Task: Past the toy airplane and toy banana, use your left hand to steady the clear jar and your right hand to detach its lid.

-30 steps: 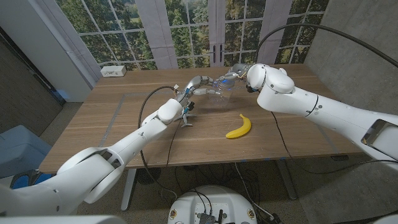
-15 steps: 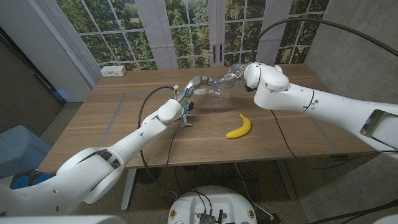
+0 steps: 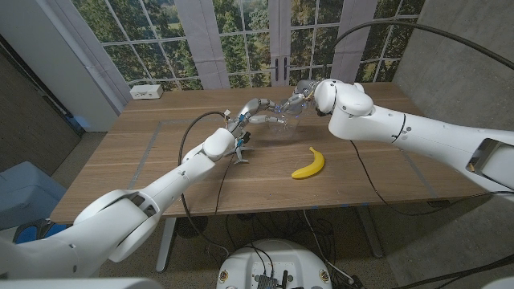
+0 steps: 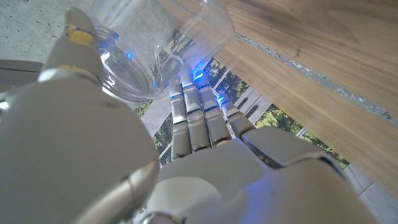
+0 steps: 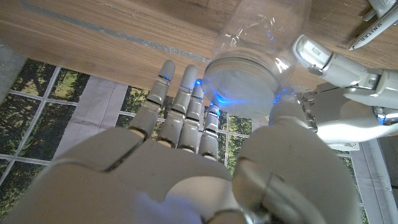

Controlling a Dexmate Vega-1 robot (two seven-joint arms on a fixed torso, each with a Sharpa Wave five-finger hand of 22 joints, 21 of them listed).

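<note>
From the head camera we look down over both arms at the brown wooden table [image 3: 161,152], with windows beyond its far edge; from the left wrist we look along the palm of the white left hand [image 4: 205,155], very close to the clear plastic jar [image 4: 155,43], the view inverted; the right wrist camera sits equally near, behind the white right hand [image 5: 168,155]; all three share that jar.

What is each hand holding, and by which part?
The left hand grips the clear jar by its body; the right hand holds its lid.
</note>
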